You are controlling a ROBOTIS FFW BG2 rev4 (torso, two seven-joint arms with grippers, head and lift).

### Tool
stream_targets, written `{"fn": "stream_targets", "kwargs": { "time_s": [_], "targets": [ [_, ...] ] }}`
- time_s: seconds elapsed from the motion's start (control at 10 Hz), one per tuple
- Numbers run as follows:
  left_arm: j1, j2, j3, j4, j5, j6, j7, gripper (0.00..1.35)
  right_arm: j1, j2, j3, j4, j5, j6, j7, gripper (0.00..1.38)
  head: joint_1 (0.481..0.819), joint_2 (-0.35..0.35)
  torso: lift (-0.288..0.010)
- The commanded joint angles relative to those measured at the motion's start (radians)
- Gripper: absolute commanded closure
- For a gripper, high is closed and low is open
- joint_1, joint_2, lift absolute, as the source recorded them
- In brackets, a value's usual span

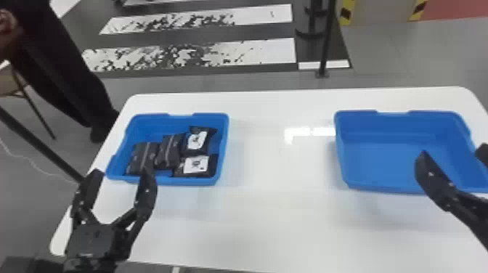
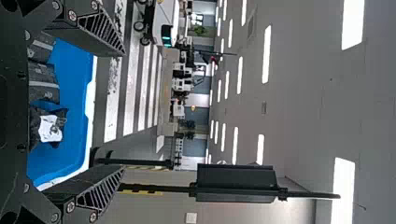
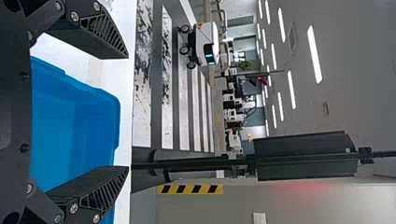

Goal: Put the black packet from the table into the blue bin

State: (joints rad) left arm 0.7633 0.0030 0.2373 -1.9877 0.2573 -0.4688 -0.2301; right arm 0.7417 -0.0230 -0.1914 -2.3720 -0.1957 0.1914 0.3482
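In the head view my left gripper (image 1: 118,178) stands open at the near left edge of the left blue bin (image 1: 196,181), which holds several black packets (image 1: 169,150). My right gripper (image 1: 452,154) is open over the near part of the right blue bin (image 1: 377,163), where no packet can be seen. The left wrist view has the left gripper (image 2: 123,112) with its fingers wide apart, the left bin (image 2: 74,70) and packets (image 2: 44,81) beyond them. In the right wrist view the right gripper (image 3: 128,112) is spread, with the right bin (image 3: 74,126) behind it.
Both bins stand on a white table (image 1: 276,203), with a wide stretch of tabletop between them. A thin black post (image 1: 326,40) rises from the floor behind the table.
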Motion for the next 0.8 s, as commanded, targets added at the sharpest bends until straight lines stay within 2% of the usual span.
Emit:
{"fn": "stream_targets", "kwargs": {
  "time_s": [0.0,0.7],
  "targets": [
    [0.002,-0.006,0.0,-0.002,0.002,0.0,0.0,0.18,-0.001,0.0,0.0,0.0,-0.002,0.0,0.0,0.17,0.695,0.146,-0.11],
    [0.002,-0.006,0.0,0.001,0.012,-0.005,0.002,0.18,0.002,0.0,0.0,0.0,-0.004,0.0,0.0,0.17,0.695,0.15,-0.11]
  ]
}}
